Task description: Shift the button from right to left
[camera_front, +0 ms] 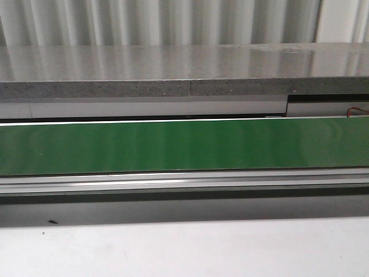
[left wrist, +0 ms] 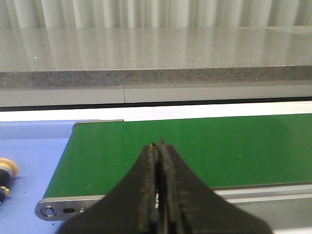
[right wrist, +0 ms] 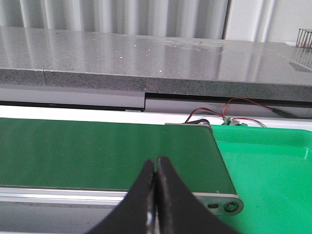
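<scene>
The button (left wrist: pixel 7 171) shows only at the edge of the left wrist view, as an orange round cap with a dark collar, lying on the blue surface (left wrist: pixel 29 161) beside the end of the green belt (left wrist: pixel 195 146). It is not visible in the front view. Both the left claw (left wrist: pixel 158 146) and the right claw (right wrist: pixel 156 161) are pressed together and hold nothing.

The main risk is, I think, a bad grasp: the cap is round and smooth, so it can slip or roll. The belt is matte and flat with a metal frame, the green tray (right wrist: pixel 273 170) is glossy plastic, and the grey bench (camera_front: pixel 173 69) is speckled and shiny.
</scene>
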### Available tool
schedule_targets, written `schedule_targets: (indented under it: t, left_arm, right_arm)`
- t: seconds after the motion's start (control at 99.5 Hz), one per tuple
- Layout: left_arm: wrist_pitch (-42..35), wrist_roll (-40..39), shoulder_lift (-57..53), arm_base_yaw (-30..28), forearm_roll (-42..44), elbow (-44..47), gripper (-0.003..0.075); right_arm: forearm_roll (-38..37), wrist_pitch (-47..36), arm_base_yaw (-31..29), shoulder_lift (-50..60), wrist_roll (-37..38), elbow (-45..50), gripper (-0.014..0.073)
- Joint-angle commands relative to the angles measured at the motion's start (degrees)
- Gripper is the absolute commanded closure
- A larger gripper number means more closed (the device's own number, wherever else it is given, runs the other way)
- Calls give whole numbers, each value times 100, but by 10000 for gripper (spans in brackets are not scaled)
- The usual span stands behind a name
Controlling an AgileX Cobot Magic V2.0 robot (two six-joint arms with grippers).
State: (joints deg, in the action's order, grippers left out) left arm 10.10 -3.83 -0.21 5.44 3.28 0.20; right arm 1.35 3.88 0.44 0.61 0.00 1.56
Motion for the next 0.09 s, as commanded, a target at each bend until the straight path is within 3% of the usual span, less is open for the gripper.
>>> schedule_targets:
  t: [0.0,0.08]
  left_arm:
    - [-445,-51,-182,1,-51,224,741]
    - [-445,-51,-182,1,-51,224,741]
  right_arm:
    - [-81,-450,-46,115,0,-115,660]
    - [-81,-450,-46,115,0,-115,660]
